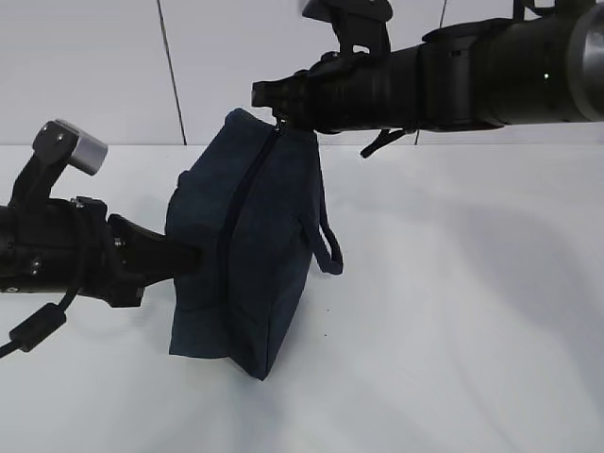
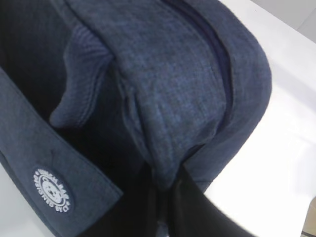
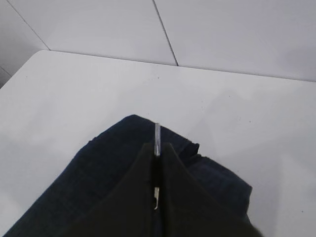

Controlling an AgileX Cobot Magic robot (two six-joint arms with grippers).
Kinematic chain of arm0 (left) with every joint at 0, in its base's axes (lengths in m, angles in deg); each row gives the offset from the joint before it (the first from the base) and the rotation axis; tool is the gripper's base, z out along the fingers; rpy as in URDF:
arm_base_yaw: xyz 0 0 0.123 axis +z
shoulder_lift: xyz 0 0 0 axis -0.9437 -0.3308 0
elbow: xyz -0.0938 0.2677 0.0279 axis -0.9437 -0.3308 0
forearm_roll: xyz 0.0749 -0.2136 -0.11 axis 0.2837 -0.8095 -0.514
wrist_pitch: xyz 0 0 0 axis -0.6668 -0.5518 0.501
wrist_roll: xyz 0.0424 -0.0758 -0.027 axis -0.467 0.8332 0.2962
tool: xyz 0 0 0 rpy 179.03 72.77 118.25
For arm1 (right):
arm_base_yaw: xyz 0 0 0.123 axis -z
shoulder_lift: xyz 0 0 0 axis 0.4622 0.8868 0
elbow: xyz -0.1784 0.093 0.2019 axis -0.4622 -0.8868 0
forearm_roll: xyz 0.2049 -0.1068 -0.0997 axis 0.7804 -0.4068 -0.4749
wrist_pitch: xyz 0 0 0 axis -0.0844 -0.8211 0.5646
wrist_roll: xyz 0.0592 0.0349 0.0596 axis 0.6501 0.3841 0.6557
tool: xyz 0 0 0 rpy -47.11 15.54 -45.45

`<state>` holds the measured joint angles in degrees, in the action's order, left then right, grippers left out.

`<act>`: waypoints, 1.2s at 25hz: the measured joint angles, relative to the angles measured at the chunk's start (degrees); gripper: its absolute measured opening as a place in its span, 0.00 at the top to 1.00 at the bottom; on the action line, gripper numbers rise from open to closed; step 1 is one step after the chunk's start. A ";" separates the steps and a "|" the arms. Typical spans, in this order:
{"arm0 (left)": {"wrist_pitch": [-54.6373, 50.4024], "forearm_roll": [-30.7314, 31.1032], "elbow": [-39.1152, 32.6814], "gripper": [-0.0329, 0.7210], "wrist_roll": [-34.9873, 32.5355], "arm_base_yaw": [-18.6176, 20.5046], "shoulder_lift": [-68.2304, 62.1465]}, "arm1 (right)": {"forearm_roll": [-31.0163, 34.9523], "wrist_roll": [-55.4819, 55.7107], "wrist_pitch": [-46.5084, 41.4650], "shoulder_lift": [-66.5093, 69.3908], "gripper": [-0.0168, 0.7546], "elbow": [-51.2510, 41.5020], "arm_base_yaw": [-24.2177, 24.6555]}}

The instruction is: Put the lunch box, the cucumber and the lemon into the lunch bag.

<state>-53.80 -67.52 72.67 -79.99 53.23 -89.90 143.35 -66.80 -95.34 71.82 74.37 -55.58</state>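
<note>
Navy fabric fills part of the scene: the lunch bag (image 1: pixel 250 245) stands on edge on the white tabletop (image 1: pixel 453 321), left of the middle, with its black zipper (image 1: pixel 241 212) running down the side that faces the camera. One loop handle (image 1: pixel 327 241) hangs off its right side.

From the right, the right gripper (image 1: pixel 276 94) reaches across to the bag's top corner. Its jaws are pressed together on the silver ring pull (image 3: pixel 157 138) of the zipper; in the right wrist view the thin metal ring stands up out of the narrow slit between the two dark fingers (image 3: pixel 133 197), with the bag's fabric spreading below and the tabletop beyond.

From the left, the left gripper (image 1: pixel 189 257) meets the bag's left side about halfway up. Its jaws are closed tight and seem to pinch a fold of the cloth, though the tips are buried in the fabric and the exact hold cannot be made out. The left wrist view is nearly all dark blue weave: a folded strap (image 2: pixel 81 89) at the upper left, a band with a small round white logo patch (image 2: pixel 52 190) at the lower left, and the zipper line curving along the bag's edge at the upper right.

Grey tiled wall (image 1: pixel 94 66) stands behind the tabletop on the far side.
</note>
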 joint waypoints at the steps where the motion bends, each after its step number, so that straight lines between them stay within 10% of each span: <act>1: 0.13 0.00 0.00 0.96 0.00 0.00 0.00 | -0.03 0.10 0.02 0.25 0.97 0.40 0.27; 30: 13.65 -1.36 0.00 0.96 -0.04 -0.35 0.00 | -0.90 -1.65 -4.39 6.05 0.97 2.49 8.76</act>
<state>-40.16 -68.88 72.67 -80.03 52.88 -89.90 142.45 -68.45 -99.73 77.87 76.86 -46.83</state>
